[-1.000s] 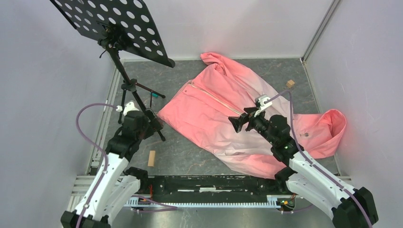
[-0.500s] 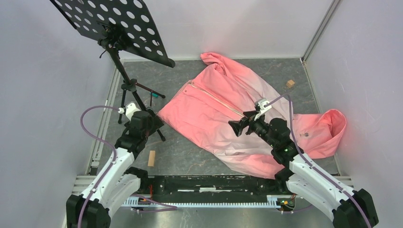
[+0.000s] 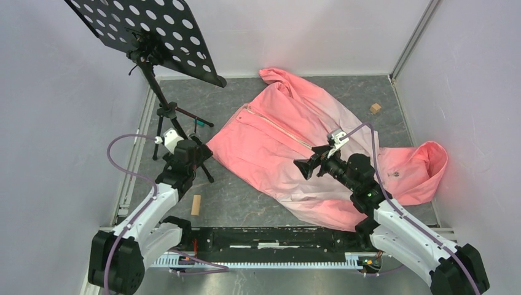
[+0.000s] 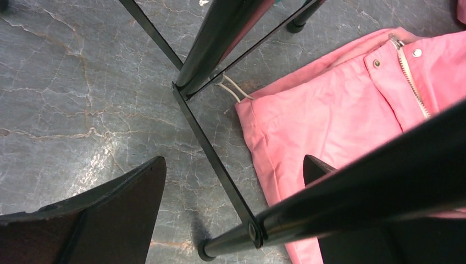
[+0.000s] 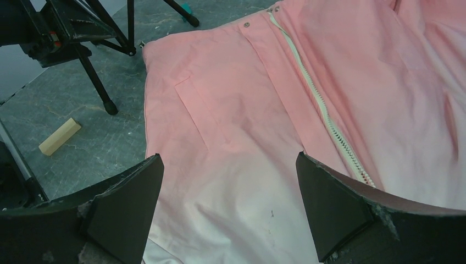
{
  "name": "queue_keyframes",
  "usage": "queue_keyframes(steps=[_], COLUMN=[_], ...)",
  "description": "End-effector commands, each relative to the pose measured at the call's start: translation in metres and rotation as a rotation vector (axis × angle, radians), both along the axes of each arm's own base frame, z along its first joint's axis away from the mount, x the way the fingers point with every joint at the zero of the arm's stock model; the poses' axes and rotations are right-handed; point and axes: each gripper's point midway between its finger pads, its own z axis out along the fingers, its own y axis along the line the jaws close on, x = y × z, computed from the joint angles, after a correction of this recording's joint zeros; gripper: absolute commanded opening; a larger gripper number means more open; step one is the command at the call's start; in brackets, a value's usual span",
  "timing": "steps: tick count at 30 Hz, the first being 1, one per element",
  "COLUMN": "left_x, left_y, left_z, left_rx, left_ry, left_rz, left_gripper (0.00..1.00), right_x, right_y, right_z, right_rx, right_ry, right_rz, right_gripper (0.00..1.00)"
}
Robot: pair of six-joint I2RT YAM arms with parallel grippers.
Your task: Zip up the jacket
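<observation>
The salmon-pink jacket (image 3: pixel 270 144) lies spread on the grey floor, one sleeve at the back, the other out to the right. Its pale zipper (image 3: pixel 276 128) runs diagonally down the front. My right gripper (image 3: pixel 305 165) hovers open and empty above the jacket's whitish lower front. In the right wrist view the gripper (image 5: pixel 228 157) is over the fabric (image 5: pixel 231 110), with the zipper (image 5: pixel 319 104) up and to the right. My left gripper (image 3: pixel 195 150) is open and empty among the stand's legs; in the left wrist view it (image 4: pixel 233 165) is beside the jacket's corner (image 4: pixel 329 110) and zipper end (image 4: pixel 411 77).
A black music stand (image 3: pixel 147 31) rises at the back left; its tripod legs (image 3: pixel 184 132) spread next to the jacket, and one leg (image 4: pixel 209 137) crosses between my left fingers. A wooden block (image 3: pixel 196 204) lies front left, a smaller one (image 3: pixel 375 108) back right. Walls enclose the floor.
My left gripper has moved forward and down, in among the stand's legs toward the jacket's corner. My right gripper has shifted slightly left and lower over the jacket.
</observation>
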Motion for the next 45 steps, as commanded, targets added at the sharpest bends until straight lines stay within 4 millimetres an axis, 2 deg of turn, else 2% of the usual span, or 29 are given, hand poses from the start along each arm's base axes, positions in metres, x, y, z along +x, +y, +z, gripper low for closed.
queue_keyframes(steps=[1, 7, 20, 26, 45], left_x=[0.017, 0.021, 0.039, 0.040, 0.061], left_y=[0.006, 0.011, 0.012, 0.010, 0.014], left_z=[0.012, -0.002, -0.010, -0.018, -0.019], left_rx=[0.013, 0.045, 0.076, 0.078, 0.151], left_ry=[-0.076, -0.043, -0.054, -0.030, 0.010], left_rz=[0.056, 0.077, 0.094, 0.086, 0.102], left_gripper=[1.00, 1.00, 1.00, 1.00, 1.00], right_x=[-0.001, -0.002, -0.003, -0.002, -0.002], right_y=[0.000, 0.000, -0.002, -0.005, -0.006], right_z=[0.006, 0.004, 0.005, 0.007, 0.005], right_rx=[0.009, 0.004, -0.014, -0.021, -0.031], right_ry=[-0.031, -0.025, -0.023, -0.032, -0.028], right_rz=[0.007, 0.011, 0.007, -0.006, -0.008], right_gripper=[0.97, 0.97, 0.97, 0.97, 0.97])
